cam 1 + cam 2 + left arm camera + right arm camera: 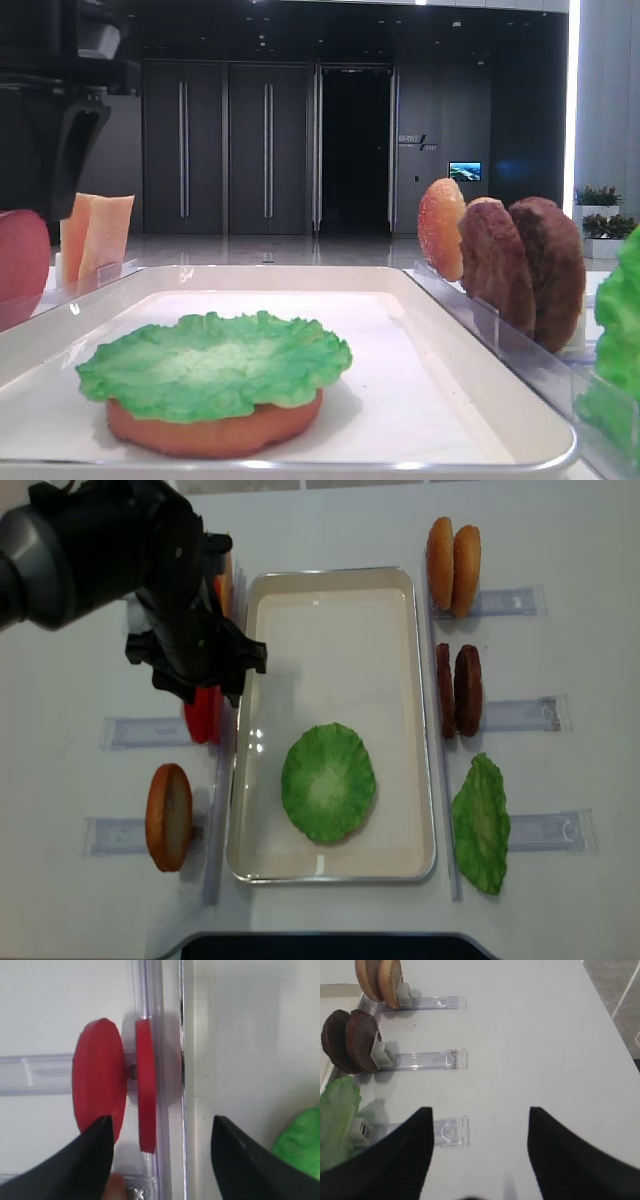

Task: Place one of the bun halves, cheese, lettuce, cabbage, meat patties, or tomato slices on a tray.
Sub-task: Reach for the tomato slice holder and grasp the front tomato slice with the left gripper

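1. Tomato slices stood on edge in a clear rack on the left of the table, just beside the left rim of the tray.
2. On the tray, a lettuce leaf lay flat on a bun half, near the front end.
3. The left gripper hung right over the two red slices. Its fingers were spread wide and held nothing.
4. The step in hand looked like picking a tomato slice, so it could go on the lettuce.
5. Next, the left gripper would likely need to go down so one finger sat on each side of a slice, then squeeze softly.
6. The two slices stood close together, so grabbing just one could be tricky.
7. The right gripper waited over bare table on the right, spread apart and empty.
8. Near it, the meat patties and two more bun halves stood in their racks, with a second lettuce leaf at the near end.
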